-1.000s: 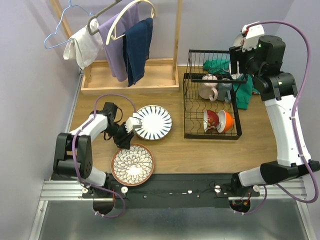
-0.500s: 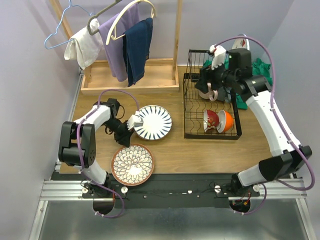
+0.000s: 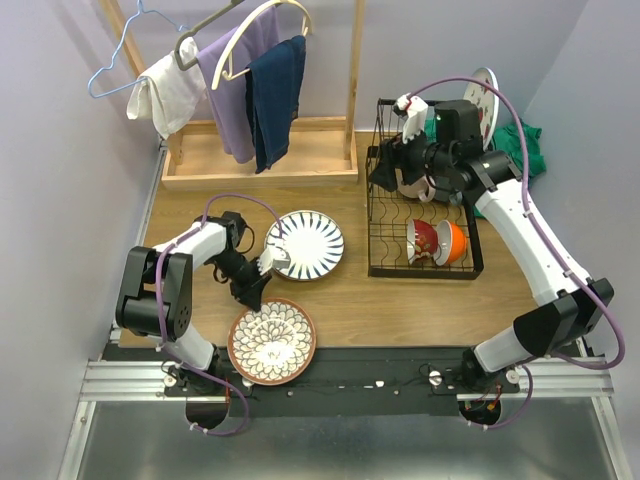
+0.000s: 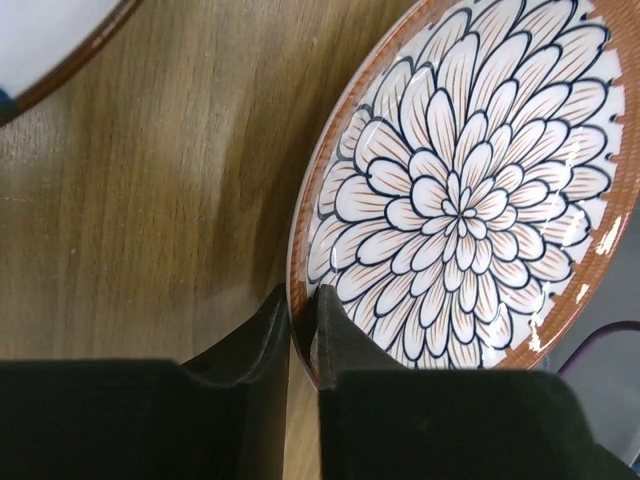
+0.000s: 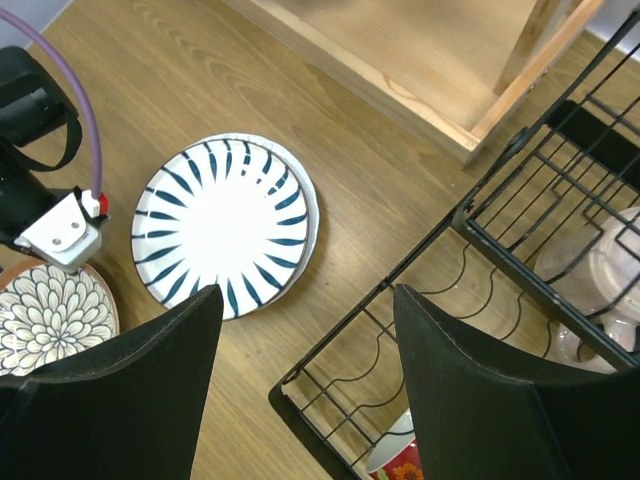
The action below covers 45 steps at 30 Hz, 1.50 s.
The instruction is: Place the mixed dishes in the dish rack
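Where the left gripper (image 3: 250, 288) sits: low on the table (image 3: 400, 300), clenched on the rim of the flower plate (image 3: 272, 342); the wrist view shows that brown rim wedged between the two fingers (image 4: 275, 330).
Flower plate: lying flat at the near edge of the table, well apart from the dish rack (image 3: 425, 272).
Striped plate (image 3: 305, 244): flat on the table just behind the flower plate, between it and the rack, with nothing gripping it.
Right gripper (image 3: 388, 165): hanging over the rack's left side with its jaws spread wide and nothing between them.
Dish rack: already holds a mug (image 3: 415, 180) at the back and the red and orange bowls (image 3: 440, 242) at the front; the curved plate slots seen in the right wrist view look free.
Step in hand: probably a small shift of the flower plate across the table, with the grasp made and the plate kept flat.
Next move calls for: letting go of the flower plate, leaving it flat on the table, then bringing both grippers to the striped plate.
Risk: a thin rim grip may let the plate swing or slip.
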### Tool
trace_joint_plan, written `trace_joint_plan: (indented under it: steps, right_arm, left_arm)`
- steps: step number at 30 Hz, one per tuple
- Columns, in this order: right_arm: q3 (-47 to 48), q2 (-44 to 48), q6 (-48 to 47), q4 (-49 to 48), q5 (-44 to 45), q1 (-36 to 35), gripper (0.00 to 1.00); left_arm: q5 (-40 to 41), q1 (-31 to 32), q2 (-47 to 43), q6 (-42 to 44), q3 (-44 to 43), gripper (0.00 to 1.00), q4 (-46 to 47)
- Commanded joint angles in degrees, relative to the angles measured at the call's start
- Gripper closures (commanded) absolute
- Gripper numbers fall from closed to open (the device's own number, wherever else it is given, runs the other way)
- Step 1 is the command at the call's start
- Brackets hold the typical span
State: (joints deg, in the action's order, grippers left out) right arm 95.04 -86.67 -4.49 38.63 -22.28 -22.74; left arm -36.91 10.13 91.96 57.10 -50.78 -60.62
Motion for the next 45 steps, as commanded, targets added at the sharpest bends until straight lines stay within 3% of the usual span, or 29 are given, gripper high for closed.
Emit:
trace_joint_plan:
  steps: [1, 2, 7, 12, 17, 24, 32, 45]
  right_arm:
    - [-2.14, -0.34, 0.45, -1.45, -1.10, -1.25, 0.24]
    - [-2.32, -0.34, 0.36, -1.37, -0.83, -1.34, 0.23]
    - [-3.02, -0.34, -0.86, -0.93, -1.79, -1.78, 0.24]
    - [-5.30, -1.48, -5.96, 1.36, -14.33, -4.93, 0.23]
    - [-7.24, -3.67, -10.80, 1.72, -19.37, -10.65, 0.21]
    - [-2.59, -11.05, -10.71, 1.44, -23.23, -15.66, 0.21]
    - [4.09, -21.15, -17.04, 6.10, -29.31, -18.39, 0.20]
    - [7.44, -26.62, -19.42, 9.53, -31.60, -19.71, 0.19]
  left_arm:
    - [0.26, 0.15, 1.64, -0.59, -0.28, 0.96, 1.12]
    - [-0.35, 0.15, 1.81, -0.50, -0.89, 1.00, -0.01]
    - [-4.13, -0.02, -2.92, 1.43, -5.98, 1.00, -5.46]
    - [-6.68, -0.02, -10.92, 0.21, -11.08, 1.00, -7.76]
    - [-10.37, -0.02, -13.82, -3.83, -14.34, 1.00, -7.85]
    - [-13.36, -0.02, -16.20, -7.87, -16.89, 1.00, -6.18]
    - [-14.86, -0.11, -18.40, -11.48, -16.80, 1.00, -2.84]
    - [-19.42, -2.57, -19.89, -19.21, -18.29, 1.00, 2.52]
